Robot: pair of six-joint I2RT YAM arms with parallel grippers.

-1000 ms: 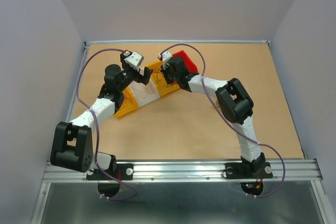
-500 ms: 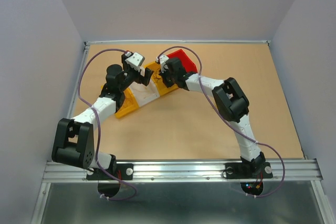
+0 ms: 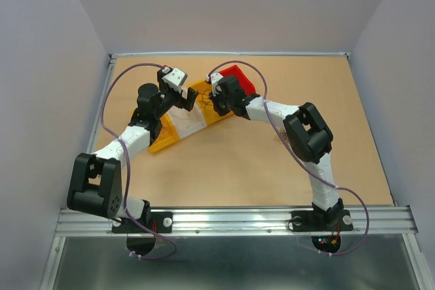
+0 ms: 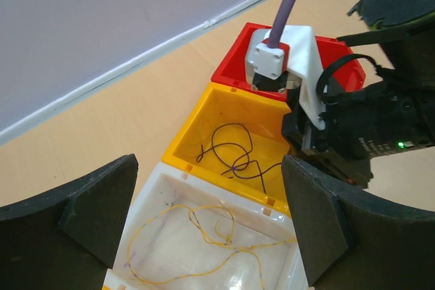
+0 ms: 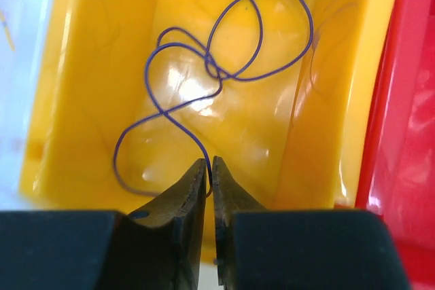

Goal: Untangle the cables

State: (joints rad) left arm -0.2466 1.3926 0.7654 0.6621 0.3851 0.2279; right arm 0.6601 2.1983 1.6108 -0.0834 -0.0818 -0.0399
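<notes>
plainly the purple wire loops ahead of the right gripper, end between barely parted fingers, hold uncertain; left gripper gapes farther off.

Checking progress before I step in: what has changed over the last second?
The right arm swung its elbow out to the right. The right gripper stayed over the yellow bin, fingertips closed on the end of the purple cable. The left gripper, open above the white bin, and the bins themselves did not move.
</notes>
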